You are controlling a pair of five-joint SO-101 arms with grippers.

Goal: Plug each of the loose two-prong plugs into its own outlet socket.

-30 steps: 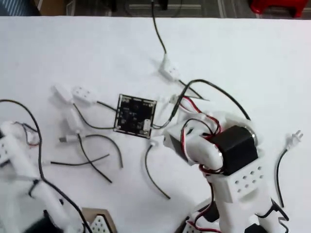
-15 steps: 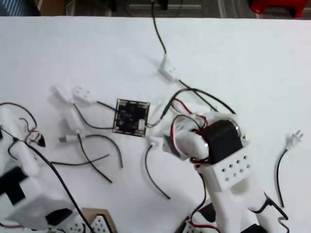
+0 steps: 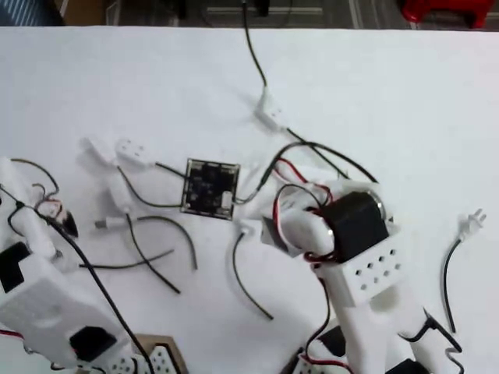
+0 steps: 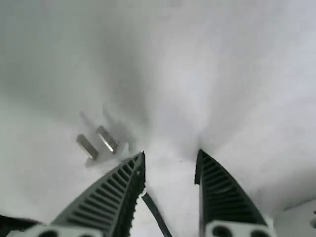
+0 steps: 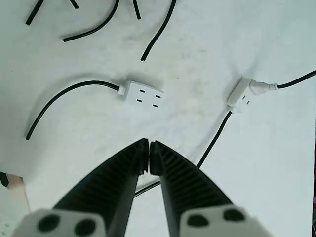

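Observation:
In the left wrist view my left gripper (image 4: 170,160) stands open just above the table. A white two-prong plug (image 4: 101,143) lies right beside one fingertip, outside the gap, and its black cord (image 4: 155,215) runs between the fingers. The high view shows this gripper (image 3: 64,226) close to the plug (image 3: 105,224) at the table's left. My right gripper (image 5: 148,147) is shut on nothing, and beyond it lie a white outlet socket (image 5: 142,95) on a black cord and a second socket (image 5: 240,96) with a plug in it. Another loose plug (image 3: 472,224) lies far right.
A black circuit board (image 3: 210,189) sits mid-table beside the right arm (image 3: 351,234). More white sockets (image 3: 134,152) lie at the left, and one (image 3: 271,115) farther back on a long cord. Loose black cords (image 3: 156,257) cross the table near its front.
The left arm has swung up from the front edge towards the plug at the left. The right arm shifted left early on, the board moved slightly with it, then both kept still.

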